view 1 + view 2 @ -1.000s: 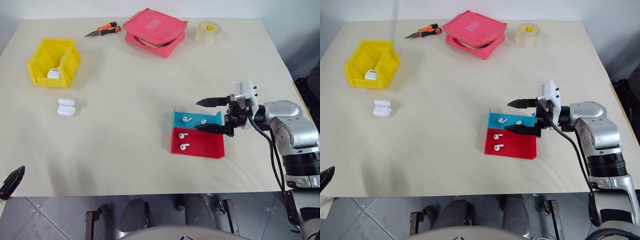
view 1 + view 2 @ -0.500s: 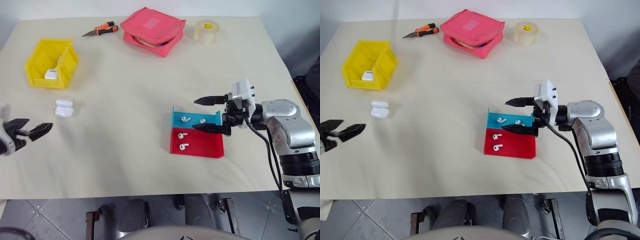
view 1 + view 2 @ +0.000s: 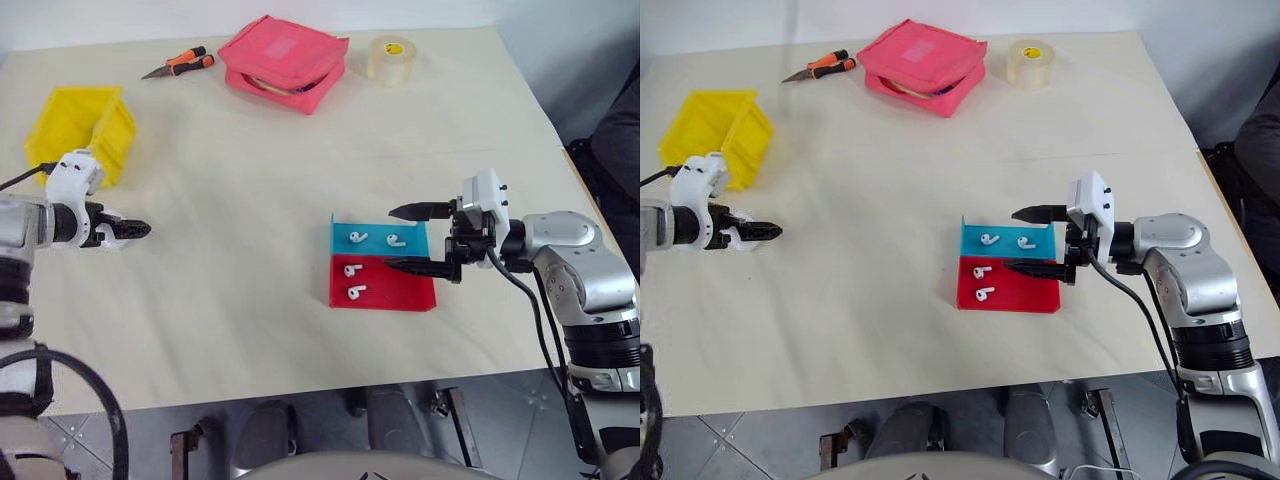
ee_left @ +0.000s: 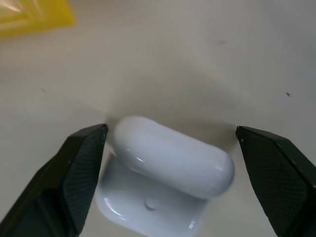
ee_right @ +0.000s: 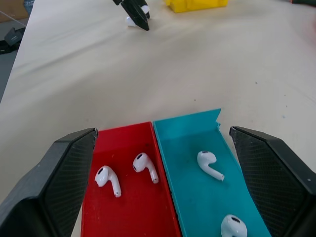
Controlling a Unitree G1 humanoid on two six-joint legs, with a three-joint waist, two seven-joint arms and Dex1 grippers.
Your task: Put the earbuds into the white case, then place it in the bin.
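The white case (image 4: 168, 168) lies open on the table in front of the yellow bin (image 3: 75, 125). My left gripper (image 4: 170, 131) is open, with one finger on either side of the case and a gap on both sides; from the head it (image 3: 125, 231) covers most of the case. Two earbuds (image 5: 107, 178) lie in the red tray (image 3: 395, 295) and two more earbuds (image 5: 210, 164) in the teal tray (image 3: 378, 248). My right gripper (image 3: 402, 238) hovers open at the right edge of the trays, pointing left, with nothing in it.
A pink zip pouch (image 3: 285, 60), a roll of tape (image 3: 390, 58) and orange-handled pliers (image 3: 180, 65) lie along the far side of the table. The two trays sit side by side right of the middle.
My left arm has come in from the lower left and moved forward to the white case, its open fingers now around it. The right gripper has stayed put. The camera has shifted.
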